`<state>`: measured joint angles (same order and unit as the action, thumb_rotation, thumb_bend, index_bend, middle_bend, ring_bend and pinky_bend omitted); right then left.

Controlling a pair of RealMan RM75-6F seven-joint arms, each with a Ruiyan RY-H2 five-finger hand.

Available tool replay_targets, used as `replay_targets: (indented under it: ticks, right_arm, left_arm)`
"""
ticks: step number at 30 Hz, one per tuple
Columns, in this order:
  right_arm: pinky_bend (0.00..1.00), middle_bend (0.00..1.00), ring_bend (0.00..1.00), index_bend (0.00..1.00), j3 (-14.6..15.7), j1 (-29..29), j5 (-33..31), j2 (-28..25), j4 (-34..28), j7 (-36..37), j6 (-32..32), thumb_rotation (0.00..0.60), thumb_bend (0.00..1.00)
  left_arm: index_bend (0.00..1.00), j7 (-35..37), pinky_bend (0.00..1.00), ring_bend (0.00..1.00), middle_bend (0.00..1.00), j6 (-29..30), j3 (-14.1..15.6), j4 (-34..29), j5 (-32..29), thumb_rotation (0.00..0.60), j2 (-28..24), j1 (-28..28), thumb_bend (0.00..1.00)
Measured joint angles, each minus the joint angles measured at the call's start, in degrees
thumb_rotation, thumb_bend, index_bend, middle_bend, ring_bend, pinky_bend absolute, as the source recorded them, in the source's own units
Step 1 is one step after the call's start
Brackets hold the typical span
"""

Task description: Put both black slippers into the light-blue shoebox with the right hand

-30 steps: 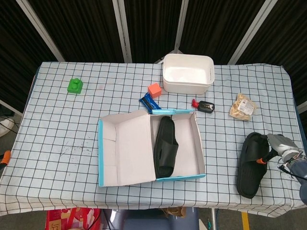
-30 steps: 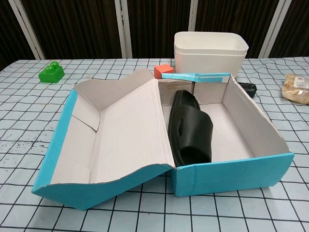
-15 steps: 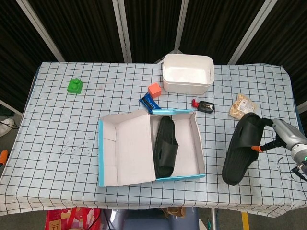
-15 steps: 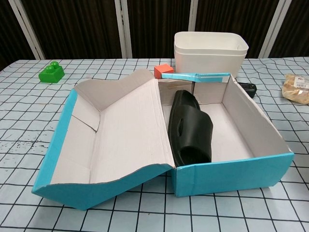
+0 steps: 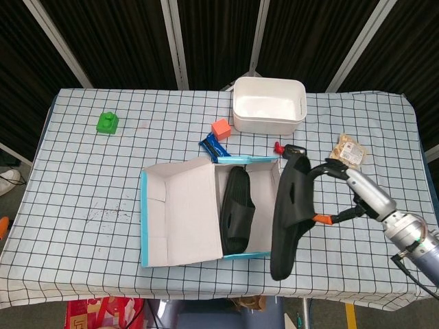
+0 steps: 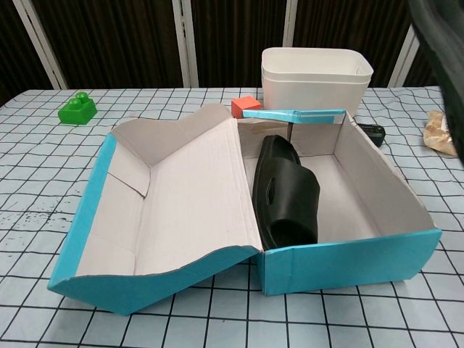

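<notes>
The right hand (image 5: 334, 179) grips the second slipper (image 5: 289, 212) by its strap end and holds it in the air over the right wall of the shoebox (image 5: 287, 226), long axis running near to far, heel end hanging toward the near edge. The first slipper (image 6: 284, 192) already lies flat in the box, against its left side, leaving room to its right. Only the left hand's orange fingertip shows, at the left edge of the head view.

The slipper looks like moulded foam or rubber: light, matte, slightly flexible, with a thick sole and a broad arched strap. It should not slip easily, and the strap arch seems the natural hold, though held there the long sole may swing or droop. The box is thin cardboard, pale inside and blue outside, its lid (image 6: 174, 203) folded open to the left; its walls would probably give under a knock.
</notes>
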<state>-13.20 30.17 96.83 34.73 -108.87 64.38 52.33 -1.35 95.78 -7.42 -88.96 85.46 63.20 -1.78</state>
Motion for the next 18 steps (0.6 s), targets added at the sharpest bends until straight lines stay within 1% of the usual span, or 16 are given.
replay_targets:
  ticks: [4, 7, 10, 16, 18]
  right_arm:
    - [0.11, 0.46, 0.20, 0.56, 0.3, 1.9, 1.9, 8.7, 2.0, 1.1, 1.4, 0.600, 0.42]
    - [0.13, 0.46, 0.20, 0.56, 0.9, 3.6, 2.1, 14.3, 3.7, 0.8, 1.9, 0.600, 0.42]
    - [0.15, 0.46, 0.20, 0.56, 1.6, 5.4, 1.7, 18.7, 5.8, 0.2, 1.8, 0.600, 0.42]
    - [0.23, 0.46, 0.20, 0.56, 2.3, 8.3, -1.5, 24.6, 10.9, -1.8, -0.1, 0.600, 0.42]
    - [0.26, 0.46, 0.20, 0.56, 2.5, 8.9, -2.9, 25.7, 12.2, -2.6, -0.9, 0.600, 0.42]
  left_arm:
    - [0.05, 0.1, 0.02, 0.00, 0.01, -0.1, -0.1, 0.0, -0.3, 0.600, -0.1, 0.1, 0.44]
    - [0.05, 0.2, 0.02, 0.00, 0.01, -0.2, -0.3, 0.2, -0.8, 0.600, -0.1, 0.0, 0.44]
    - [0.05, 0.2, 0.02, 0.00, 0.01, -0.3, -0.4, 0.4, -1.0, 0.600, 0.0, 0.0, 0.44]
    - [0.05, 0.0, 0.02, 0.00, 0.01, -0.5, -0.7, 0.6, -1.5, 0.600, 0.2, -0.1, 0.44]
    - [0.05, -0.3, 0.02, 0.00, 0.01, -0.7, -0.7, 0.7, -1.6, 0.600, 0.3, -0.2, 0.44]
